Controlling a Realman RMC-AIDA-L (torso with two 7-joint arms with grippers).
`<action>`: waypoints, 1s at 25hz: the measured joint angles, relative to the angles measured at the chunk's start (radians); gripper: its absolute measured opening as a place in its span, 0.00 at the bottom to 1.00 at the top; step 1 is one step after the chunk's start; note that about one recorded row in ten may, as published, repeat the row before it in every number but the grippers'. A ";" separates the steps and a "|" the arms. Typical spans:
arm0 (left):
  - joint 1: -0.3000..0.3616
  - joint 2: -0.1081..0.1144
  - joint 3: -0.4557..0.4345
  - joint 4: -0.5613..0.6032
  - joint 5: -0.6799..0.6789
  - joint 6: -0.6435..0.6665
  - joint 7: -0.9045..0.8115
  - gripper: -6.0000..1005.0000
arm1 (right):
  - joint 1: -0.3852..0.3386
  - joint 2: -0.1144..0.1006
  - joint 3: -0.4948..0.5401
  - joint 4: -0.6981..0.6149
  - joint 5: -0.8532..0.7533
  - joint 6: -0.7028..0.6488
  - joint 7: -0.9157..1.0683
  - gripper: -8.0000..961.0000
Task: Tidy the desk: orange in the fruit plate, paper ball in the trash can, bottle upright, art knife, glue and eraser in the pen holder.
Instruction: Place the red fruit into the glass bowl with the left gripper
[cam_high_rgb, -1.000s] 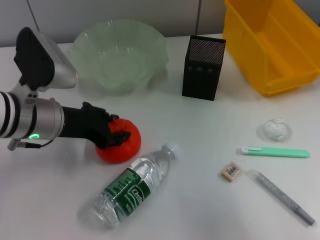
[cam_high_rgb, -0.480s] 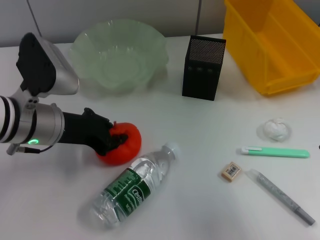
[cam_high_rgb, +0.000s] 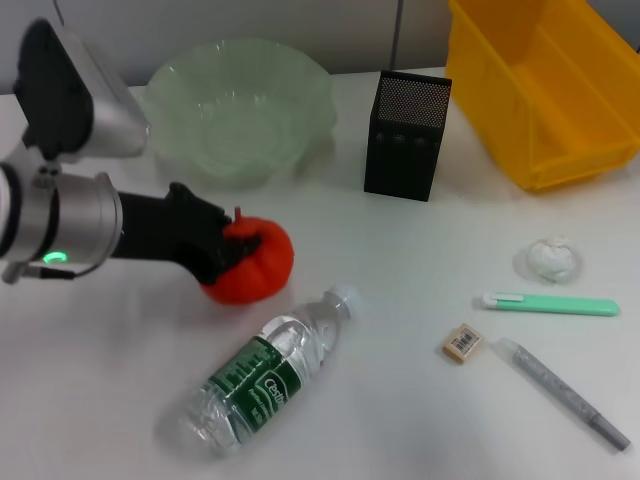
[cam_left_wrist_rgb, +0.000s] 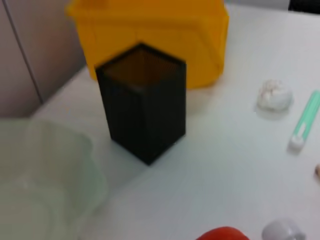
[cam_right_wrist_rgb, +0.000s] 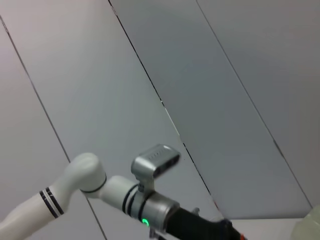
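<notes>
My left gripper (cam_high_rgb: 232, 250) is shut on the orange (cam_high_rgb: 255, 266) and holds it just above the table, in front of the pale green fruit plate (cam_high_rgb: 240, 110). The orange's top shows in the left wrist view (cam_left_wrist_rgb: 222, 234). The clear bottle (cam_high_rgb: 265, 372) lies on its side near the front. The paper ball (cam_high_rgb: 548, 258), green art knife (cam_high_rgb: 550, 303), eraser (cam_high_rgb: 462, 343) and grey glue stick (cam_high_rgb: 565, 392) lie at the right. The black mesh pen holder (cam_high_rgb: 407, 135) stands at centre back. The right gripper is out of view.
A yellow bin (cam_high_rgb: 545, 90) stands at the back right, behind the pen holder (cam_left_wrist_rgb: 142, 100) in the left wrist view. The fruit plate's rim (cam_left_wrist_rgb: 45, 175) and the bottle cap (cam_left_wrist_rgb: 282, 231) also show there. The right wrist view shows a wall, my left arm (cam_right_wrist_rgb: 150, 205) and the fruit plate's edge.
My left gripper has lifted the orange off the table and moved it slightly right and toward the fruit plate. Nothing else has moved.
</notes>
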 joint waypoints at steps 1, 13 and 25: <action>0.007 0.001 -0.002 0.030 0.000 0.003 -0.010 0.15 | 0.000 0.000 -0.002 0.000 0.001 0.000 0.000 0.07; -0.019 -0.001 -0.035 0.132 0.001 -0.124 -0.084 0.09 | -0.007 0.004 -0.003 0.000 0.001 -0.003 0.000 0.08; -0.128 -0.007 0.056 -0.086 0.011 -0.550 -0.073 0.07 | -0.013 0.015 -0.003 0.000 -0.002 -0.003 -0.001 0.08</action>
